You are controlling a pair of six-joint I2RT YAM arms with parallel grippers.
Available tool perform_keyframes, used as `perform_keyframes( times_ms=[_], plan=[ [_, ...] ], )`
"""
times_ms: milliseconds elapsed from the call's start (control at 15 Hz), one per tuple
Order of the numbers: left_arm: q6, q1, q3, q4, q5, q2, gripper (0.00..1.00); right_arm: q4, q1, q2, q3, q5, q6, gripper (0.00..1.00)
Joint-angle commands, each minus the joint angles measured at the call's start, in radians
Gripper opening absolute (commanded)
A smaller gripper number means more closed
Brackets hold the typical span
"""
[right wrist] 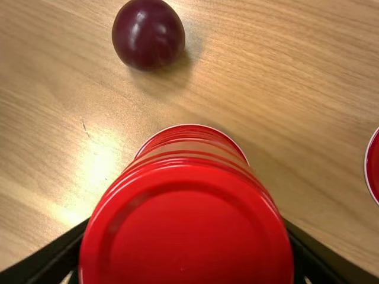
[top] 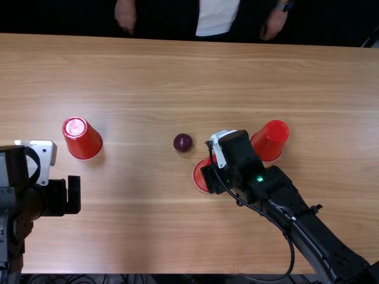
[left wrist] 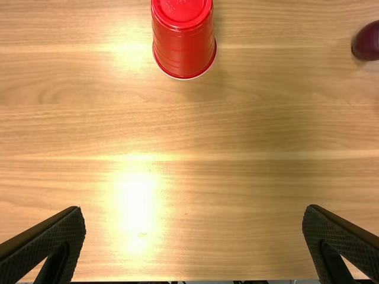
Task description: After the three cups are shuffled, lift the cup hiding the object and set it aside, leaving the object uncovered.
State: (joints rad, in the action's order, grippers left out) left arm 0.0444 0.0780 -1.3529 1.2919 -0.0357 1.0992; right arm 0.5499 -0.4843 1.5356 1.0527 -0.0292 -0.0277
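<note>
The light brown wooden table [top: 177,77] fills most of the top view, its grain running left to right. Beyond its far edge, along the top of the frame, the room [top: 59,15] is dark. In the left wrist view, bright patches of glare lie on the wood.

A dark plum-coloured ball [top: 182,142] sits uncovered near the middle of the top view. Just below and right of it, the right gripper [top: 208,176] is opening around the first cup [top: 199,176], a red one with its base up, a finger on each side. The second cup [top: 269,141] stands mouth down right of centre, just beside that arm's wrist. The third cup [top: 82,138] stands mouth down at middle left. The left gripper [left wrist: 189,260], at the lower left of the top view, has its fingers spread wide around nothing, apart from the third cup.
</note>
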Motion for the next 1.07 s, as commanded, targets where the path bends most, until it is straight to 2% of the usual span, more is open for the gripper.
perform_keyframes(
  times_ms=[0, 133, 200, 267, 333, 533, 667, 867, 1000],
  plan=[
    [-0.011, -0.012, 0.014, 0.000, -0.001, -0.012, 1.00, -0.004, 0.000, 0.003, 0.000, 0.007, -0.011, 1.00],
    [-0.011, -0.012, 0.014, 0.000, -0.001, -0.012, 1.00, -0.004, 0.000, -0.012, 0.007, 0.007, -0.011, 1.00],
    [-0.011, -0.012, 0.014, 0.000, -0.001, -0.012, 1.00, -0.002, 0.003, -0.038, 0.012, 0.009, -0.024, 1.00],
    [-0.011, -0.012, 0.014, 0.000, -0.001, -0.012, 1.00, -0.004, 0.012, -0.091, 0.027, 0.009, -0.053, 1.00],
    [-0.011, -0.012, 0.014, 0.000, -0.001, -0.012, 1.00, -0.004, 0.029, -0.144, 0.040, 0.011, -0.070, 1.00],
    [-0.011, -0.012, 0.026, -0.007, -0.003, -0.012, 1.00, 0.016, 0.110, -0.265, 0.072, 0.018, -0.066, 1.00],
    [-0.013, -0.011, 0.054, -0.016, -0.005, -0.012, 1.00, 0.018, 0.191, -0.358, 0.070, 0.018, -0.059, 1.00],
    [-0.009, -0.012, 0.100, -0.031, -0.007, -0.052, 1.00, 0.103, 0.303, -0.477, 0.049, 0.018, -0.061, 1.00],
    [-0.011, -0.012, 0.163, -0.132, -0.007, -0.084, 1.00, 0.110, 0.355, -0.566, -0.010, 0.022, -0.059, 1.00]
  ],
)
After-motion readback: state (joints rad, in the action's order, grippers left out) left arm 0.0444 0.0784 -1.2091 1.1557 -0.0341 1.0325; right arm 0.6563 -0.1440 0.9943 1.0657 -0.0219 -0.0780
